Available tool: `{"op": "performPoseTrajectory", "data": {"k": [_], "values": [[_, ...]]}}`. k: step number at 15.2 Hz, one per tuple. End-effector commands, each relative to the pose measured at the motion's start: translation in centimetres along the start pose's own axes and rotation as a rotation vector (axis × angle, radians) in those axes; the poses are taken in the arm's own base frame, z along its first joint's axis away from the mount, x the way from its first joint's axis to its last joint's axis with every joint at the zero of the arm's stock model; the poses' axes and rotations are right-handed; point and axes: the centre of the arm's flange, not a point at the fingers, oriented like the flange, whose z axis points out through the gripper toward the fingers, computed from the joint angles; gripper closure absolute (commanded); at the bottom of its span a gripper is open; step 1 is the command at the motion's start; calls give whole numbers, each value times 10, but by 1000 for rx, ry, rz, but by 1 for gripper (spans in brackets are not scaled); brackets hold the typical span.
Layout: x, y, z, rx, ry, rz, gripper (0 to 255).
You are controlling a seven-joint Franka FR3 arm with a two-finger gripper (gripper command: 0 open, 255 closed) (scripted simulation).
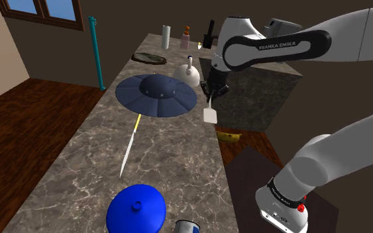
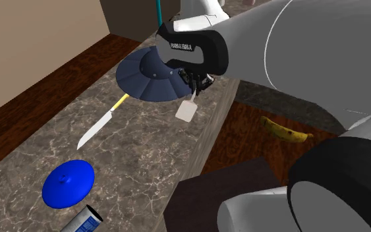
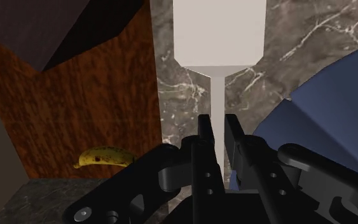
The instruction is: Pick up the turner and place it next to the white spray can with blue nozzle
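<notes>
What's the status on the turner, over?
Gripper shut on turner, blade down over the counter. Spray can at the shoulder view's bottom edge. Blue lid beside it, knife along the way.

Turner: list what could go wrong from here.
1. The gripper clasps the turner only by its thin stem, with the blade hanging down near the counter's edge. A slip could drop it to the floor by the banana.
2. The spray can sits close to the blue lid at the counter's end, so the hanging blade could knock either.
</notes>
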Motion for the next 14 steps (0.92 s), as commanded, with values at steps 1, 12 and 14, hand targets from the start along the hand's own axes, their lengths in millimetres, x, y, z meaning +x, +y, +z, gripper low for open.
{"op": "performPoseTrajectory", "data": {"k": [1, 12, 14], "values": [[-24, 4, 1, 0, 0, 1, 255], [-168, 21, -8, 0, 0, 1, 255], [-194, 25, -9, 0, 0, 1, 255]]}}
